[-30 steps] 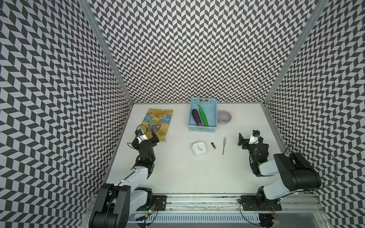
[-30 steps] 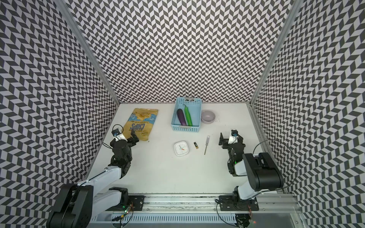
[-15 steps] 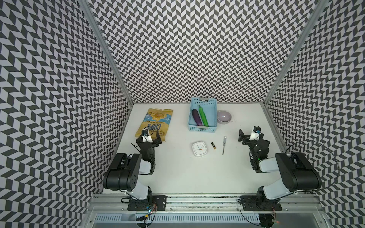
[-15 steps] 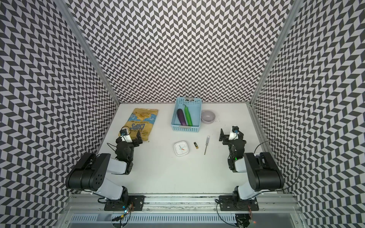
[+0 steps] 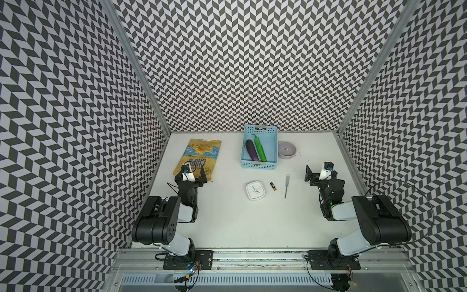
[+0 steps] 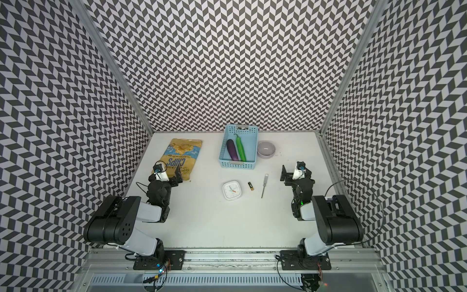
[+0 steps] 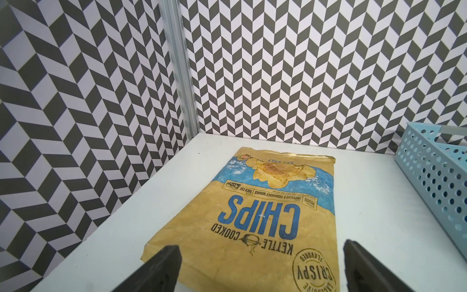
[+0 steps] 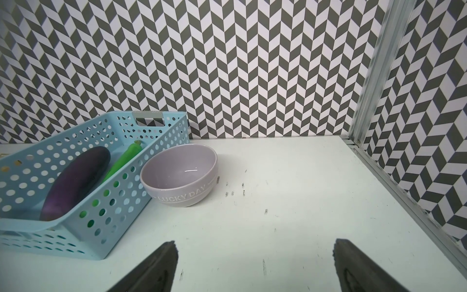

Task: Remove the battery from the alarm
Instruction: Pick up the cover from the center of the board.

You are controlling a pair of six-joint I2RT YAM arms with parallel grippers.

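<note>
Battery (image 5: 273, 186) on white tabletop (image 5: 227, 220), chevron walls (image 5: 227, 63)

Black-white chevron walls (image 5: 240, 63), yellow-blue chip bag (image 5: 199, 156), light-blue basket (image 5: 260, 164), lilac bowl (image 5: 286, 149).

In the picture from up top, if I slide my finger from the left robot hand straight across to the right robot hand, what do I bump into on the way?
Left hand → alarm → battery → screwdriver → right hand.
</note>
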